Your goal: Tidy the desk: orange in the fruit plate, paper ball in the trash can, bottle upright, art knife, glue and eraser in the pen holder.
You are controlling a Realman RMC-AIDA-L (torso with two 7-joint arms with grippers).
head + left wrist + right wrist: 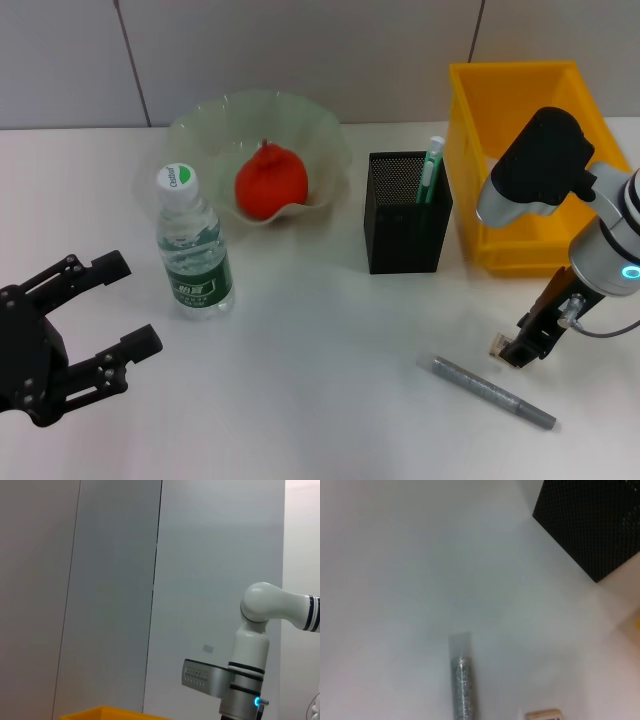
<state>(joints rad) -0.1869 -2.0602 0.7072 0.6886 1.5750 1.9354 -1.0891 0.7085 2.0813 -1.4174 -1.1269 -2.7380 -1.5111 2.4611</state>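
Observation:
The orange [270,181] lies in the green glass fruit plate [325,135]. To its left the bottle [195,247] stands upright. A green-and-white glue stick [431,168] pokes out of the black mesh pen holder [404,240], whose corner [595,525] also shows in the right wrist view. On the table lies the grey art knife [492,393] [462,680]. My right gripper [520,348] is low over the table, right beside the small eraser [497,347] [543,714]. My left gripper [105,315] hangs open at the near left. The paper ball is out of view.
The yellow trash can [470,120] stands right of the pen holder, behind my right arm; its rim [110,712] shows in the left wrist view, which otherwise faces the wall and the right arm [250,680]. The tabletop is white.

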